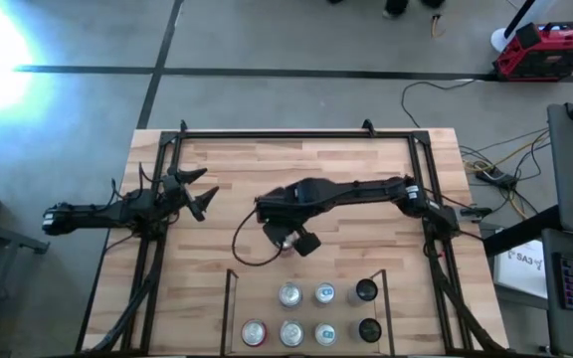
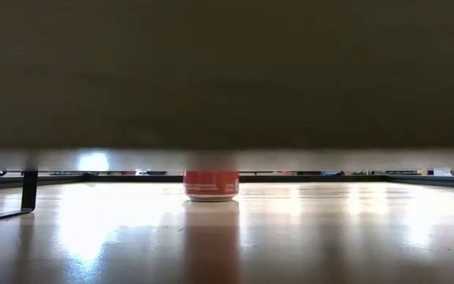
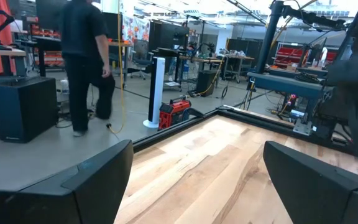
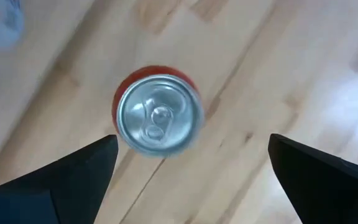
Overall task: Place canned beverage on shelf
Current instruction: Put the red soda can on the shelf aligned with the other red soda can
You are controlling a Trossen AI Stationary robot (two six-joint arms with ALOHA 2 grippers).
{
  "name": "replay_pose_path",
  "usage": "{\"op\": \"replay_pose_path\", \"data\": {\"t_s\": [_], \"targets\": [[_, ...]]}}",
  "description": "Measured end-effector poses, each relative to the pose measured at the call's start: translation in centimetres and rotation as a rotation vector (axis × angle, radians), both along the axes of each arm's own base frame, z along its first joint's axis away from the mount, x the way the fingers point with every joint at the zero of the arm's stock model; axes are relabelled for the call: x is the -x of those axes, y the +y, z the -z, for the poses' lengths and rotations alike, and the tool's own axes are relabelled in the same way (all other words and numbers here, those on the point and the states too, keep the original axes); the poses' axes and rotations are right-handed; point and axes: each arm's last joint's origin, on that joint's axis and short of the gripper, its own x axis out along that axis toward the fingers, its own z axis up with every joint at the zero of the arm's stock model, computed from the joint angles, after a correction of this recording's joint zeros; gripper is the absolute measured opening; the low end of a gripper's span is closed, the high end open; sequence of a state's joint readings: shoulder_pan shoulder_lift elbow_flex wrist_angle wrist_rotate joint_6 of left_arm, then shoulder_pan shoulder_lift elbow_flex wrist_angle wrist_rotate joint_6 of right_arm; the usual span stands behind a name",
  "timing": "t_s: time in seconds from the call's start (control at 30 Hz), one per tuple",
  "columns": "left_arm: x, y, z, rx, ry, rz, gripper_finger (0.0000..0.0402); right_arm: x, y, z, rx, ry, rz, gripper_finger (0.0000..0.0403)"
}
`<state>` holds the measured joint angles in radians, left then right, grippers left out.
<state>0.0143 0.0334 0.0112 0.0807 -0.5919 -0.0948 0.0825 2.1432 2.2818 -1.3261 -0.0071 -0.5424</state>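
A red can with a silver top [image 4: 159, 114] stands upright on its base on the wooden table; the low view shows its lower part [image 2: 210, 185]. My right gripper [image 4: 192, 142] hangs above it, pointing steeply down, open, with one finger off to each side of the can and clear of it. From overhead this gripper [image 1: 294, 241] is over the table's middle and covers most of the can. The shelf [image 1: 229, 303], a bay between two thin black rails at the near edge, holds several upright cans [image 1: 288, 294]. My left gripper [image 1: 199, 194] waits open at the left, with nothing in it.
A large black metal frame [image 1: 267, 133] runs around the tabletop. Bare wood lies between the red can and the shelf. A cable [image 1: 242, 244] loops below my right arm. Beyond the table a person [image 3: 82, 62] walks in the room.
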Motion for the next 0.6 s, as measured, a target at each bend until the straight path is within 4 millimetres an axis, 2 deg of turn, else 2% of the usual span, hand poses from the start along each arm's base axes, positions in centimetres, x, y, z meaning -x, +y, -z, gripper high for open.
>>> {"op": "replay_pose_path", "data": {"t_s": [0.27,0.6], "targets": [[0.0,0.0,0.0,0.0,0.0,0.0,0.0346,2.4,-0.3,-6.3,-0.064,-0.176,0.1,0.04],[0.0,0.0,0.0,0.0,0.0,0.0,0.0346,7.6,-0.7,-12.5,-0.136,-0.3,0.204,0.04]]}}
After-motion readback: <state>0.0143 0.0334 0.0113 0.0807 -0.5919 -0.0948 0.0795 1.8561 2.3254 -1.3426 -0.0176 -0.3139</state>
